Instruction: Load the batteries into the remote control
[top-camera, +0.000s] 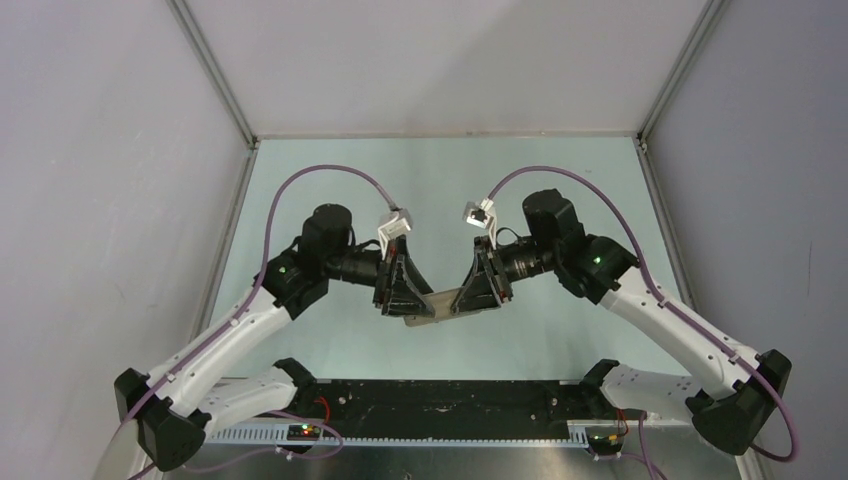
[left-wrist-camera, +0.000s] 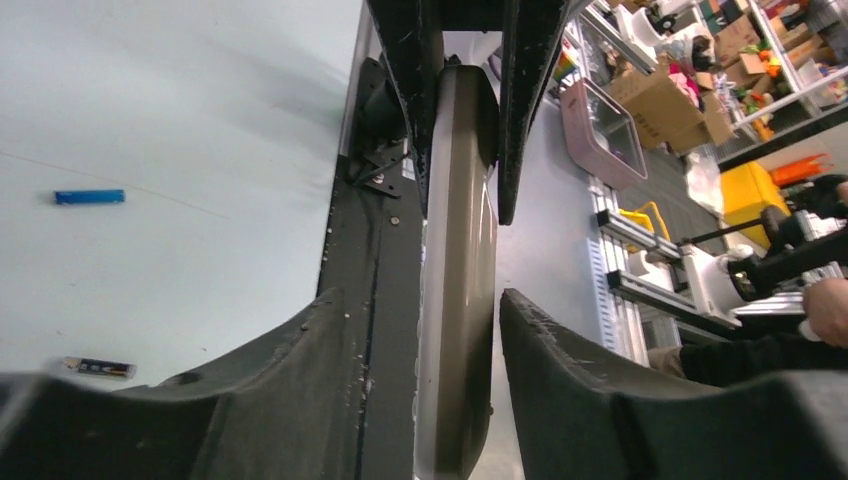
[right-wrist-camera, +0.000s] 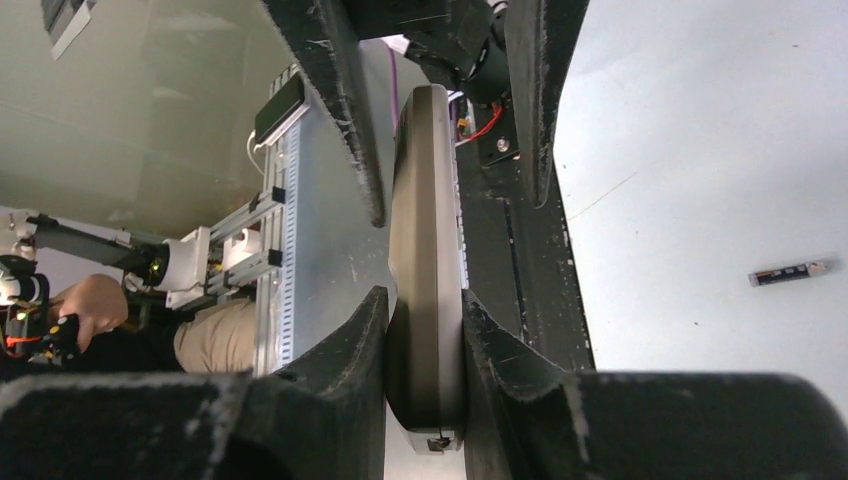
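Remote control (top-camera: 432, 304) held in the air between the two grippers.
The right gripper (right-wrist-camera: 423, 305) pinches one end of the remote control, with both fingers pressed on its sides. The left gripper (left-wrist-camera: 415, 302) stands spread around the other end, and a gap shows beside one finger. A beige-grey side faces up. The blue battery (left-wrist-camera: 90, 197) and the dark battery (left-wrist-camera: 98, 368) lie on the table (top-camera: 330, 200), well apart from each other.

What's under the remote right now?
Only table shows around the remote. The blue battery and dark battery lie off to the side, not beneath. The spot directly under it is bare table.
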